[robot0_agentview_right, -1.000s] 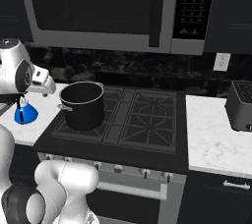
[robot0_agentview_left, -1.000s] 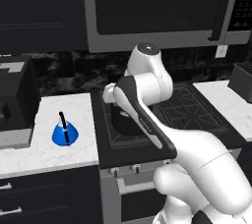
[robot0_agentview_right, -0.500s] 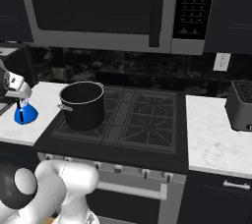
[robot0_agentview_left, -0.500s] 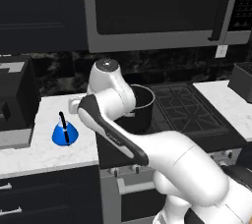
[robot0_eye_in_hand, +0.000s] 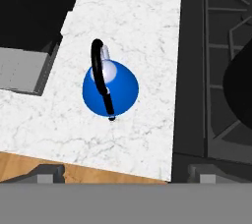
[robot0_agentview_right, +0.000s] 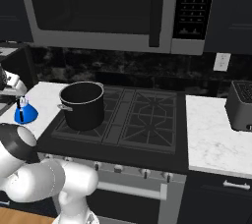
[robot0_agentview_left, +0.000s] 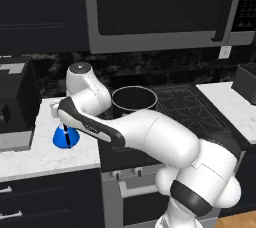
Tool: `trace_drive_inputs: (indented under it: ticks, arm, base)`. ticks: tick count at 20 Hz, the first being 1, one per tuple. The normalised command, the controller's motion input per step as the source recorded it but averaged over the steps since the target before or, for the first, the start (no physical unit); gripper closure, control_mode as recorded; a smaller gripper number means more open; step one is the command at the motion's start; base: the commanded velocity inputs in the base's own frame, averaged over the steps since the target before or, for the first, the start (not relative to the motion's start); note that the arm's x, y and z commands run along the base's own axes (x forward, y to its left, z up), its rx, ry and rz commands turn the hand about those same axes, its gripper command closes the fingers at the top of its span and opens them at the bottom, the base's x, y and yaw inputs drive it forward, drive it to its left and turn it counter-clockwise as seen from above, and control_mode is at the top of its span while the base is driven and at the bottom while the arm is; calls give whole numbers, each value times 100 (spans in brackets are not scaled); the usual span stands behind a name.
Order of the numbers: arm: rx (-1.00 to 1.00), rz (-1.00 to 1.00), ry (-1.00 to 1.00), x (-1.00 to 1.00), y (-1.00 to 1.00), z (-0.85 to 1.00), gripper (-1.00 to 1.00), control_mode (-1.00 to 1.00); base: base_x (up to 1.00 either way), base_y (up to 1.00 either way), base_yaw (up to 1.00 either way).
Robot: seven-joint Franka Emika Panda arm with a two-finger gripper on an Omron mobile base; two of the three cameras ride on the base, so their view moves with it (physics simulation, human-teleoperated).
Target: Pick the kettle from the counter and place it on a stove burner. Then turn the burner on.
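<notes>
arm has swung left off the stove and now hangs over the kettle (robot0_eye_in_hand: 110, 88), which sits on the counter (robot0_eye_in_hand: 142, 31) left of the pot (robot0_agentview_right: 82, 104). the reach looks nearly done. gripper (robot0_agentview_left: 59, 114) points down, jaws spread wide and empty, probably just above the handle.

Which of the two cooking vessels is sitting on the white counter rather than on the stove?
The kettle: small, bright blue, cone-shaped, on the counter. The large black pot stands on the stove.
</notes>
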Motion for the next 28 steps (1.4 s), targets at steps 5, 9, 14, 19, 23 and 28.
trace_drive_inputs:
  ticks: [5, 9, 14, 19, 23, 28]
  arm:
    - [-10, 2, 0, 20, 9, -25, -100, -100]
    - [-5, 10, 0, 22, 3, -39, -100, -100]
    - [0, 12, 0, 23, 10, -31, -100, -100]
    - [0, 10, 0, 25, 24, -26, -100, -100]
    - [-1, 6, 0, 16, 13, -15, -100, -100]
    - [-4, 0, 0, 10, 1, -10, -100, -100]
  base:
    - [0, 0, 0]
    - [0, 0, 0]
    - [0, 0, 0]
    - [0, 0, 0]
    - [0, 0, 0]
    - [0, 0, 0]
